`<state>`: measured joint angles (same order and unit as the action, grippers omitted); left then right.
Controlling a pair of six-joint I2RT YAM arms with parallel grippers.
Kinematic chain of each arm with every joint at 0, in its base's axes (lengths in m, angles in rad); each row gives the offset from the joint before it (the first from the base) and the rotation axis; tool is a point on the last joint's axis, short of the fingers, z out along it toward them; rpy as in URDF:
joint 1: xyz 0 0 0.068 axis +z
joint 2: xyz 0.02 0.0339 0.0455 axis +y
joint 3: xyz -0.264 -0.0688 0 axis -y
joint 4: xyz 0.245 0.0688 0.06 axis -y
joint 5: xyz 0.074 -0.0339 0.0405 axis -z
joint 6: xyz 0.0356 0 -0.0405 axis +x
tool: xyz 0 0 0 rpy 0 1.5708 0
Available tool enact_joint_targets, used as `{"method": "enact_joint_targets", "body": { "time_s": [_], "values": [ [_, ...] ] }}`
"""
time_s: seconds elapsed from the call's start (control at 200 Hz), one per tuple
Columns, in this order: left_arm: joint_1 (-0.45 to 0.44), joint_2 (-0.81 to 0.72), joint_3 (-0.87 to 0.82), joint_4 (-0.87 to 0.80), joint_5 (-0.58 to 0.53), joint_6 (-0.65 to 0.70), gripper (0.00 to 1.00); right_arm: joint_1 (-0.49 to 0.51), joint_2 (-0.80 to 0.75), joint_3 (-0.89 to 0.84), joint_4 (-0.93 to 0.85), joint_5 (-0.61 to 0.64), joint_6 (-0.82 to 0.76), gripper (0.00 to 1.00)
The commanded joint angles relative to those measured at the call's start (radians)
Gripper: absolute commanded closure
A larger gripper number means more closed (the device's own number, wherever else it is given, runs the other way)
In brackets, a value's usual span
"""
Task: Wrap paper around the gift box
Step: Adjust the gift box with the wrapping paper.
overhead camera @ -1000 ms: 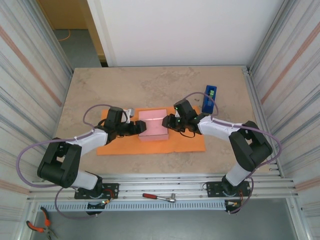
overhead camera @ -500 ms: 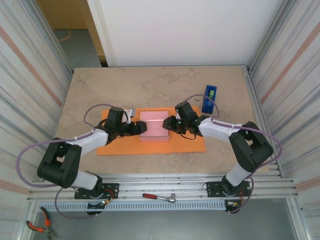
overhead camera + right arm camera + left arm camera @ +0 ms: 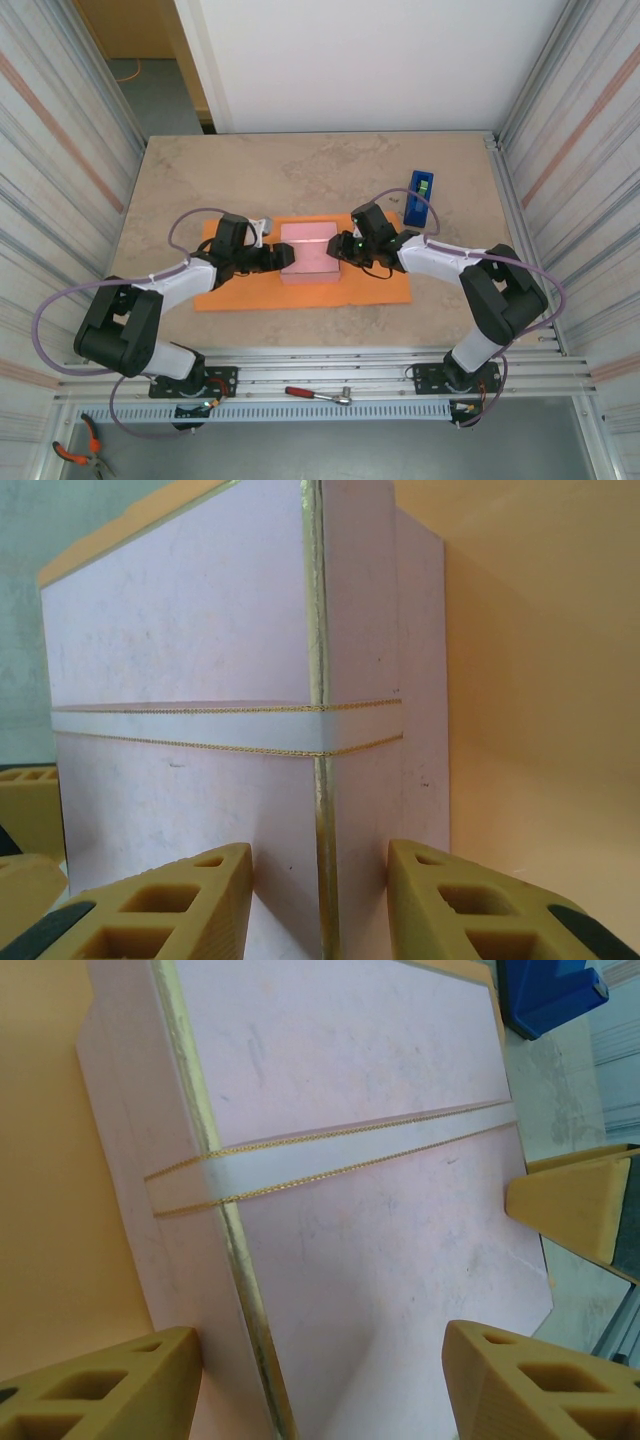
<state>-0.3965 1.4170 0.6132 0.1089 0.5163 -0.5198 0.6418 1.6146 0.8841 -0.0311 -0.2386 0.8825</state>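
The pink gift box [image 3: 308,250] with a pale gold-edged band lies on the orange paper [image 3: 300,285], which is spread flat on the table. My left gripper [image 3: 284,257] is at the box's left edge. In the left wrist view it [image 3: 320,1345] stands open astride that edge of the box [image 3: 350,1110], one finger beside the side wall and one over the lid. My right gripper [image 3: 343,247] is at the right edge. In the right wrist view it [image 3: 320,865] stands open across the gold-edged corner of the box [image 3: 180,630], its fingers close against lid and side wall.
A blue tape dispenser [image 3: 420,197] stands behind the paper's right end, close to my right arm. A red-handled wrench [image 3: 318,394] lies on the rail in front of the arm bases. Metal walls close in the table's left and right sides.
My right gripper has stayed at the box's right edge. The left gripper and the box have stayed where they were.
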Motion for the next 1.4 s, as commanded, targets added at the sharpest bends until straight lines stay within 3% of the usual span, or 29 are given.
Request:
{"method": "enact_joint_targets", "body": {
  "time_s": [0.0, 0.777, 0.927, 1.052, 1.283, 1.398],
  "values": [
    [-0.018, -0.025, 0.015, 0.039, 0.060, 0.017, 0.35, -0.002, -0.029, 0.007, 0.002, -0.011, -0.005, 0.61],
    [-0.018, -0.010, 0.026, 0.002, 0.030, 0.023, 0.29, 0.012, -0.032, -0.040, 0.027, -0.002, 0.021, 0.59],
    [-0.018, -0.020, 0.032, -0.012, 0.018, 0.024, 0.27, -0.005, -0.065, -0.033, -0.007, 0.010, 0.007, 0.45],
    [-0.018, -0.052, 0.044, -0.041, -0.027, 0.028, 0.18, -0.030, -0.140, -0.043, -0.053, 0.038, -0.008, 0.34],
    [-0.011, -0.178, 0.075, -0.127, -0.131, 0.048, 0.02, -0.112, -0.336, -0.154, -0.166, 0.094, -0.022, 0.28],
    [-0.008, -0.239, 0.081, -0.160, -0.181, 0.064, 0.01, -0.174, -0.438, -0.237, -0.244, 0.119, -0.020, 0.24]
  ]
}}
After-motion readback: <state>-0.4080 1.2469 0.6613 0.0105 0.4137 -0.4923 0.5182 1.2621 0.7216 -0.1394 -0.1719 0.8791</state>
